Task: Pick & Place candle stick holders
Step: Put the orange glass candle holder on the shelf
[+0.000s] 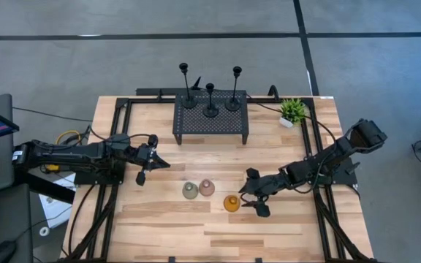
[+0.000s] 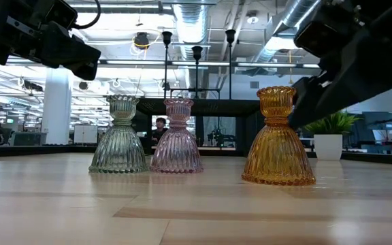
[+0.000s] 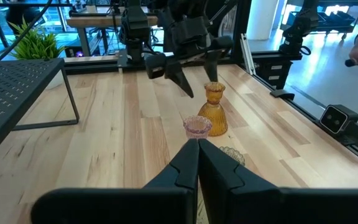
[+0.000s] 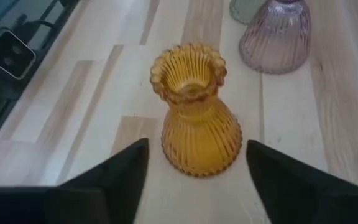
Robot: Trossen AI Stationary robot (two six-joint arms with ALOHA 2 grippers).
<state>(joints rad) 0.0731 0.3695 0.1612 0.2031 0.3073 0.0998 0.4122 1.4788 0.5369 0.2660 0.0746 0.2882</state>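
Note:
Three black thin-stemmed holders stand on the black perforated rack at the table's far side. Three squat ribbed glass holders stand on their bases mid-table: green, pink and amber. My right gripper is open just right of the amber holder, a finger on each side of it, apart from it. My left gripper is shut and empty, above the table left of the squat holders. The green holder is partly hidden behind the left fingers.
A small green potted plant stands at the far right, beside the rack. Black frame rails run along the table's left and right sides. Bare wood lies along the near edge. People show in the room behind.

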